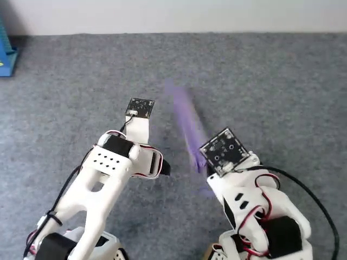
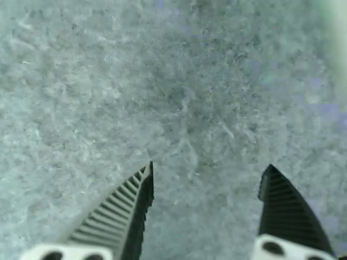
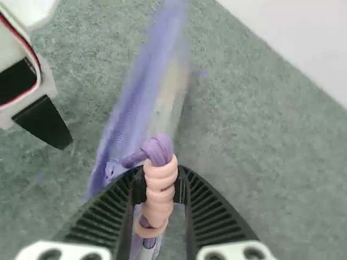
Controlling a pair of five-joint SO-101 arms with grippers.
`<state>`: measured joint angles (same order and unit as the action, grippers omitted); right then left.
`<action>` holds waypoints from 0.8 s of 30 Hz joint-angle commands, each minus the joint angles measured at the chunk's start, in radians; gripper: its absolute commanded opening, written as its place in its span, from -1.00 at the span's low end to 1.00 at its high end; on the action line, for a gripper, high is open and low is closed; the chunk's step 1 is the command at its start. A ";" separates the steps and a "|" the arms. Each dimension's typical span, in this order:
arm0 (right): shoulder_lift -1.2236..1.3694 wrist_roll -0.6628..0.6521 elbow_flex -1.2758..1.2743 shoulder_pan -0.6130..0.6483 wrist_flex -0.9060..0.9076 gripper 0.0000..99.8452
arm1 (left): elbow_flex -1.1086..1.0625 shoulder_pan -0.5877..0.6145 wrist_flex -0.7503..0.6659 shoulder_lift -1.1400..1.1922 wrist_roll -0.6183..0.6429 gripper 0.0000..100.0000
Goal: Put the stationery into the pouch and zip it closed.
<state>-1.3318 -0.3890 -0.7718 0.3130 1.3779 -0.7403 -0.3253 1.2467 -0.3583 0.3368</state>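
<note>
A purple pouch (image 1: 187,122) stretches away from my right arm (image 1: 255,206) across the grey carpet; in the right wrist view the pouch (image 3: 149,97) runs lengthwise out from the jaws. My right gripper (image 3: 160,176) is shut on the pouch's pink and purple cord pull (image 3: 158,189), which is knotted at the pouch's near end. My left gripper (image 2: 210,165) hangs open over bare carpet, nothing between its ribbed fingers (image 2: 135,211). It sits to the left of the pouch, under its camera board (image 1: 140,108).
Grey carpet (image 1: 271,81) covers the table up to a white wall at the back. A blue object (image 1: 6,54) stands at the far left edge. Part of the left arm (image 3: 27,92) is close beside the pouch.
</note>
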 commanded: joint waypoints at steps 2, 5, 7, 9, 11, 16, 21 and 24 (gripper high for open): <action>0.012 0.112 -0.009 -0.010 -0.016 -0.99 | 0.033 -0.002 0.064 -0.014 0.000 -0.40; 0.012 0.129 -0.011 -0.007 -0.018 -0.99 | 0.068 -0.002 0.126 -0.055 0.002 -0.40; 0.012 0.127 -0.011 -0.010 -0.018 -0.99 | 0.074 -0.002 0.132 -0.107 0.002 -0.40; 0.008 0.127 -0.011 -0.010 -0.018 -0.99 | 0.073 -0.002 0.129 -0.170 0.002 -0.40; 0.007 0.127 -0.011 -0.010 -0.018 -0.99 | 0.073 -0.002 0.129 -0.239 0.002 -0.40; 0.004 0.135 -0.011 -0.013 -0.018 -0.99 | 0.068 -0.002 0.109 -0.397 0.017 -0.40; 0.012 0.290 -0.009 -0.013 -0.018 -0.99 | 0.050 -0.011 0.115 -0.508 0.069 -0.40; 0.013 0.374 -0.005 -0.007 -0.018 -0.99 | -0.007 -0.029 0.106 -0.554 0.066 -0.40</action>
<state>-1.3165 -0.0898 -0.7902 0.3115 1.3779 -0.7388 -0.3345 1.3679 -0.8508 0.3890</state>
